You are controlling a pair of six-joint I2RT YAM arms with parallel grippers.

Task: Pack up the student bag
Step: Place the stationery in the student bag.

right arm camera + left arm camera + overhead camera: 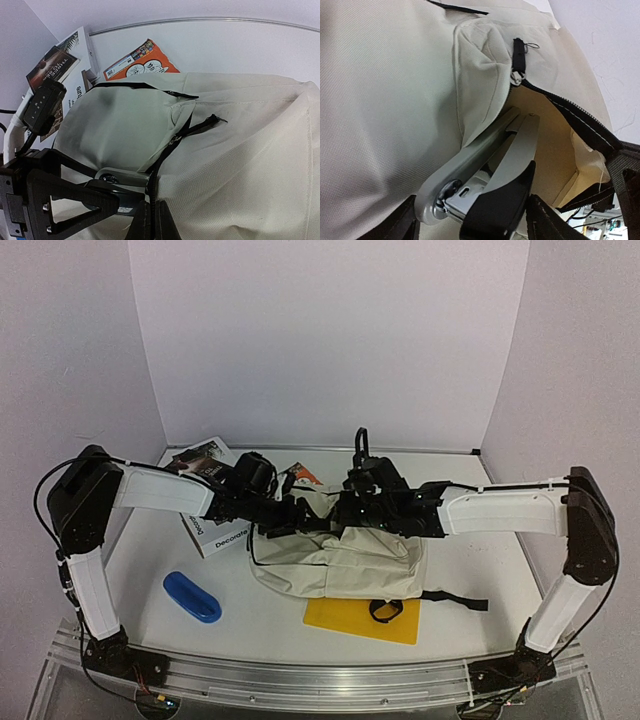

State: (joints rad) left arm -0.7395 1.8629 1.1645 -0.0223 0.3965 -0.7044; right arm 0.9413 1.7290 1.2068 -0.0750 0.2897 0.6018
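Note:
The student bag (340, 565) lies mid-table, cream with black zippers, its top opening unzipped. A grey and black stapler (490, 165) pokes nose-first into that opening, past the zipper pull (519, 57). My left gripper (472, 206) stands open around the stapler's black rear end, and a gap shows at the left finger. My right gripper (155, 216) is shut on the bag's black zipper edge (165, 155) and holds the opening up. From the right wrist, the stapler (122, 177) shows just left of that edge.
Books (205, 465) and an orange booklet (300, 475) lie behind the bag at the back left. A blue case (192, 596) sits front left. A yellow board (350, 620) lies under the bag's front edge, and a black strap (455, 598) trails right.

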